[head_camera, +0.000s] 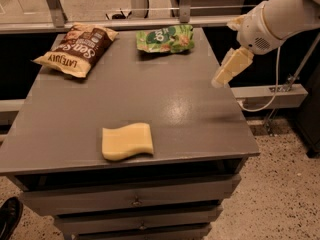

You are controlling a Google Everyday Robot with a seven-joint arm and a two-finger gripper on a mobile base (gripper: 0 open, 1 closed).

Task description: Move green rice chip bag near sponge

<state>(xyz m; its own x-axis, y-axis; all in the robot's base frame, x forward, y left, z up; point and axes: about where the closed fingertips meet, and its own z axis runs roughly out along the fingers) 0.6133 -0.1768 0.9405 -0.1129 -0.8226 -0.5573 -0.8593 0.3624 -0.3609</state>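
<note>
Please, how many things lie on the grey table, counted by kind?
Chip bags: 2 (green rice chip bag, brown-and-yellow chip bag)
Sponges: 1 (sponge)
Total: 3
The gripper hangs over the right edge of the table, apart from all three.

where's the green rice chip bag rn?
Camera view: green rice chip bag lies at the table's far edge, right of the brown chip bag; the gripper hovers by the right edge.

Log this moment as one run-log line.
gripper: over table right edge | green rice chip bag: far edge, ungrasped | sponge: near front edge
</note>
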